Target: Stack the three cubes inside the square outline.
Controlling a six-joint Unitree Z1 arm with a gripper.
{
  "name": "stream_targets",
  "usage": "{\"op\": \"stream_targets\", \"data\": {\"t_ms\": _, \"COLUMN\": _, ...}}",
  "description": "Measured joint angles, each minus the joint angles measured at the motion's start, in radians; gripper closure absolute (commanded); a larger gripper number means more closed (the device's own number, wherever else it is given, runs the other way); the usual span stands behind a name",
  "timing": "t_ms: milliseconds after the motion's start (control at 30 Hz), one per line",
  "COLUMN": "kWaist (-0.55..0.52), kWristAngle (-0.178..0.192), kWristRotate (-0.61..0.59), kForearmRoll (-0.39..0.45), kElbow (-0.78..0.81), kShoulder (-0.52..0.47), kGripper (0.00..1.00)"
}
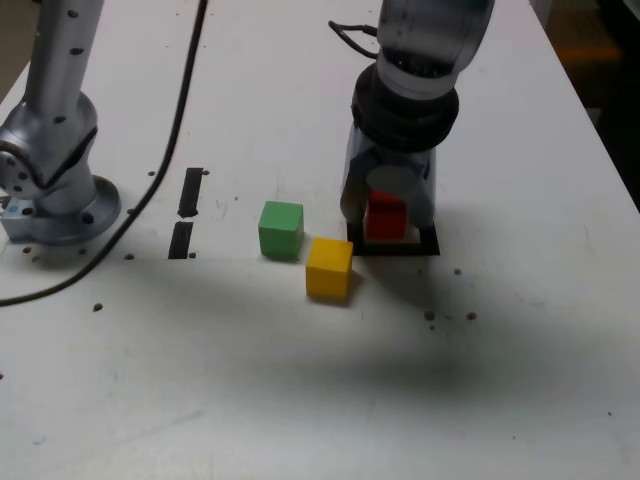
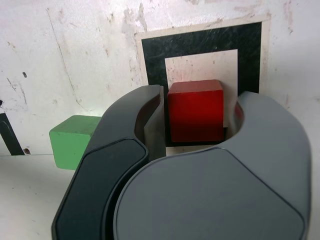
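The red cube (image 1: 386, 215) (image 2: 196, 110) sits on the white centre of the square outline (image 1: 425, 248) (image 2: 200, 37). My gripper (image 1: 388, 222) (image 2: 200, 100) reaches down over it with one jaw on each side. In the wrist view one jaw lies close against the cube and a thin gap shows at the other, so the gripper is slightly open. The green cube (image 1: 281, 229) (image 2: 72, 140) rests on the table toward the exterior view's left of the outline. The yellow cube (image 1: 329, 268) lies just in front of the green one, beside the outline's near corner.
Two short black strips (image 1: 190, 192) (image 1: 181, 240) are stuck on the table left of the green cube in the exterior view. The arm's metal base (image 1: 50, 170) stands at the far left, and a black cable (image 1: 185, 90) runs past it. The table's right edge (image 1: 600, 130) is near.
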Motion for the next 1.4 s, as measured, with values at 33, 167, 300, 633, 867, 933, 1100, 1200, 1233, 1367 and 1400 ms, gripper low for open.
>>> {"op": "stream_targets", "data": {"t_ms": 33, "kWaist": 0.0, "kWristAngle": 0.0, "kWristRotate": 0.001, "kForearmRoll": 0.0, "kElbow": 0.0, "kShoulder": 0.002, "kGripper": 0.14}}
{"op": "stream_targets", "data": {"t_ms": 167, "kWaist": 0.0, "kWristAngle": 0.009, "kWristRotate": 0.001, "kForearmRoll": 0.027, "kElbow": -0.015, "kShoulder": -0.008, "kGripper": 0.09}}
{"op": "stream_targets", "data": {"t_ms": 300, "kWaist": -0.009, "kWristAngle": 0.024, "kWristRotate": -0.001, "kForearmRoll": 0.082, "kElbow": -0.024, "kShoulder": -0.105, "kGripper": 0.02}}
{"op": "stream_targets", "data": {"t_ms": 633, "kWaist": -0.184, "kWristAngle": -0.102, "kWristRotate": 0.003, "kForearmRoll": 0.124, "kElbow": 0.052, "kShoulder": -0.267, "kGripper": 0.01}}
{"op": "stream_targets", "data": {"t_ms": 867, "kWaist": -0.205, "kWristAngle": -0.223, "kWristRotate": -0.08, "kForearmRoll": 0.01, "kElbow": 0.198, "kShoulder": -0.256, "kGripper": 0.04}}
{"op": "stream_targets", "data": {"t_ms": 933, "kWaist": -0.205, "kWristAngle": -0.232, "kWristRotate": -0.09, "kForearmRoll": -0.023, "kElbow": 0.215, "kShoulder": -0.243, "kGripper": 0.04}}
{"op": "stream_targets", "data": {"t_ms": 1100, "kWaist": -0.205, "kWristAngle": -0.233, "kWristRotate": -0.095, "kForearmRoll": -0.079, "kElbow": 0.224, "kShoulder": -0.212, "kGripper": 0.05}}
{"op": "stream_targets", "data": {"t_ms": 1200, "kWaist": -0.203, "kWristAngle": -0.233, "kWristRotate": -0.095, "kForearmRoll": -0.097, "kElbow": 0.228, "kShoulder": -0.188, "kGripper": 0.05}}
{"op": "stream_targets", "data": {"t_ms": 1233, "kWaist": -0.203, "kWristAngle": -0.233, "kWristRotate": -0.095, "kForearmRoll": -0.102, "kElbow": 0.234, "kShoulder": -0.184, "kGripper": 0.05}}
{"op": "stream_targets", "data": {"t_ms": 1367, "kWaist": -0.191, "kWristAngle": -0.233, "kWristRotate": -0.094, "kForearmRoll": -0.153, "kElbow": 0.273, "kShoulder": -0.166, "kGripper": 0.06}}
{"op": "stream_targets", "data": {"t_ms": 1400, "kWaist": -0.189, "kWristAngle": -0.231, "kWristRotate": -0.093, "kForearmRoll": -0.156, "kElbow": 0.281, "kShoulder": -0.164, "kGripper": 0.06}}
